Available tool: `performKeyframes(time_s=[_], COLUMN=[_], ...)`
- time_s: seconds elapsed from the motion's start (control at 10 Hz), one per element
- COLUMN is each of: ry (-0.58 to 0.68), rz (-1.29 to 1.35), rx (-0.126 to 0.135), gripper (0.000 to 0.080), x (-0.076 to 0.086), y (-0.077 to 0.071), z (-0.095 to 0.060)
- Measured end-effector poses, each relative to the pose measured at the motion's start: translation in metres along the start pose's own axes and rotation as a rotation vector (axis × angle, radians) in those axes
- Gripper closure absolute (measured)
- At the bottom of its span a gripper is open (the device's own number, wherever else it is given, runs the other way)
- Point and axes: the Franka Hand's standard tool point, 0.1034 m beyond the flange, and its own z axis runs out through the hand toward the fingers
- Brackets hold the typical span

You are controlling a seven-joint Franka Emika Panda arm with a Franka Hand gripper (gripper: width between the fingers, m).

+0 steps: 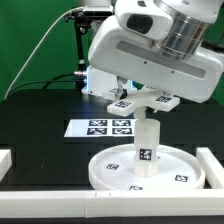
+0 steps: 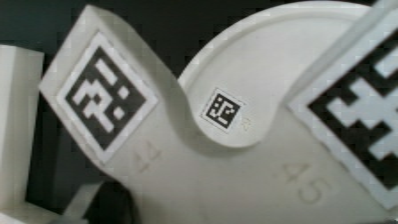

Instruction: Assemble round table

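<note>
The large white rimmed disc (image 1: 178, 172) lies flat on the black table at the front, with small tags on it. The short thick white leg (image 1: 147, 148) stands upright at its middle and carries a tag. My gripper (image 1: 136, 98) hangs straight above the leg, shut on a white lobed base piece (image 1: 150, 101) with tags, held a little above the leg's top. In the wrist view this base piece (image 2: 231, 150) fills the picture with its tags, and one of my fingers shows at the lower left.
The marker board (image 1: 100, 127) lies flat behind the disc, toward the exterior view's left. White border rails run along the left (image 1: 6, 160), the front (image 1: 45, 203) and the right (image 1: 212, 168). A green backdrop stands behind.
</note>
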Motion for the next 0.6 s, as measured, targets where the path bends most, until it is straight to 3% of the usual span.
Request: performKeyframes(time_s=[0.2, 0.6], ry=[0.002, -0.003], rz=[-0.006, -0.013], rx=[0.001, -0.006], gripper=[0.0366, 0.0366], x=[0.000, 0.003], y=[-0.011, -0.016], z=[0.001, 0.012])
